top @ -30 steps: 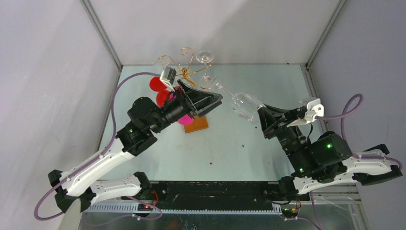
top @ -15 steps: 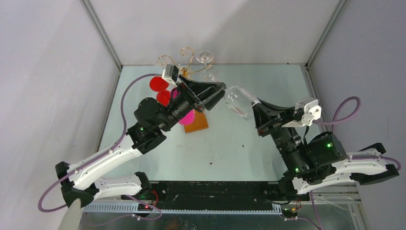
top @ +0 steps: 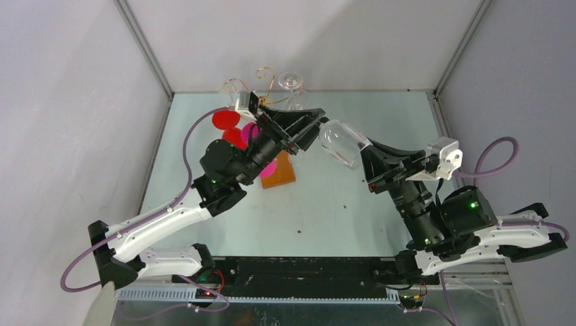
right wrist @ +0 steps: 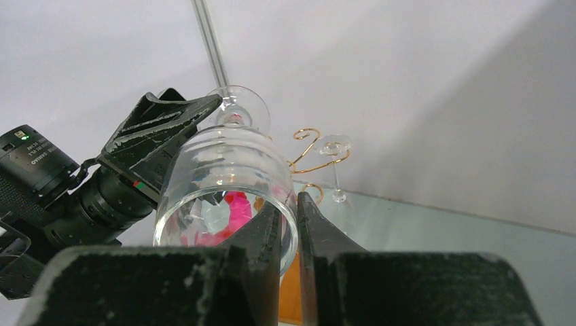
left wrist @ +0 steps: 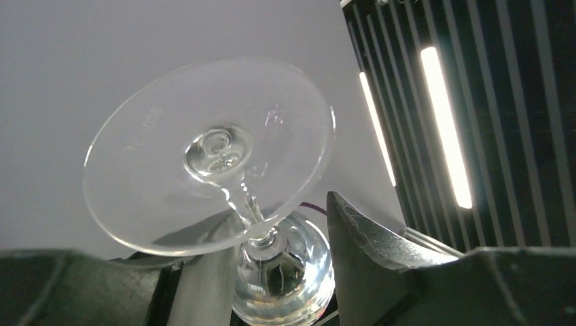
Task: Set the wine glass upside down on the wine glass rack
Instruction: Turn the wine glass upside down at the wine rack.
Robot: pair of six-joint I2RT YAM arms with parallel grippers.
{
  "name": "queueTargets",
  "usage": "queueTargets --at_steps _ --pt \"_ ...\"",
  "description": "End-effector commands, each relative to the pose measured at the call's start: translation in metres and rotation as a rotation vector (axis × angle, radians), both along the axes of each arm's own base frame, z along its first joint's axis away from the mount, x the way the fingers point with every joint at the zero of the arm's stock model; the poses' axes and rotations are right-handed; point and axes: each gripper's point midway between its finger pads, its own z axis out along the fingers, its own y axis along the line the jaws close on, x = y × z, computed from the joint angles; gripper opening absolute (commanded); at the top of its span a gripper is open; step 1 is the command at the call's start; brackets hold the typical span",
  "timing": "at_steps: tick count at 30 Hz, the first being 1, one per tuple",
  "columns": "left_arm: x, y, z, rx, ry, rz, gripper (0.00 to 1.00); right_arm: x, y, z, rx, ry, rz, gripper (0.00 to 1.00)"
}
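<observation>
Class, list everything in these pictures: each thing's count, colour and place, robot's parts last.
table: one, pale green, under everything
wine glass: one, clear, held aloft by its rim, right of the rack
wine glass rack: one, gold wire on a brown wooden base, far middle of the table
hung glasses: apparently two, clear, on the rack
round things: two red, at least one pink, beside the rack, partly behind the left arm
left fingers: two, black, open either side of the held glass's stem
right fingers: two, black, shut on the glass's rim

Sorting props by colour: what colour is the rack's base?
Orange-brown wooden base, best in the top external view.
</observation>
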Motion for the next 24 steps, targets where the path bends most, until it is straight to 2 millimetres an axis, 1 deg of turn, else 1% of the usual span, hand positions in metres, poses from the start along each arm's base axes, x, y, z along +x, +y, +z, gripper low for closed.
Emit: queueTargets --at_steps 1,2,3,8,11,14,19,21,24 --pt "-0.001 0.022 0.024 -0.122 -0.030 0.067 0.50 -0.005 -0.003 0.017 0.084 -0.019 0.053 0.00" --pt "0.000 0.023 0.022 -0.124 -0.029 0.075 0.50 -0.005 -0.003 0.017 0.085 -0.020 0.056 0.00" --pt "0.000 0.028 0.025 -0.138 -0.034 0.089 0.48 -0.006 -0.002 0.017 0.085 -0.019 0.060 0.00" --pt "-0.001 0.030 0.031 -0.154 -0.051 0.093 0.44 -0.006 -0.001 0.015 0.081 -0.012 0.067 0.00" --pt "-0.002 0.029 0.032 -0.166 -0.058 0.090 0.40 -0.006 -0.001 0.012 0.085 -0.012 0.068 0.00" --pt "-0.003 0.030 0.035 -0.179 -0.067 0.088 0.32 -0.006 -0.003 0.010 0.093 -0.011 0.069 0.00" --pt "-0.005 0.031 0.038 -0.184 -0.078 0.088 0.26 -0.006 -0.003 0.007 0.090 -0.005 0.073 0.00" --pt "-0.006 0.031 0.040 -0.190 -0.083 0.086 0.21 -0.006 -0.003 0.007 0.090 -0.004 0.073 0.00" --pt "-0.007 0.029 0.043 -0.194 -0.090 0.079 0.06 -0.006 -0.002 0.006 0.078 -0.007 0.071 0.00"
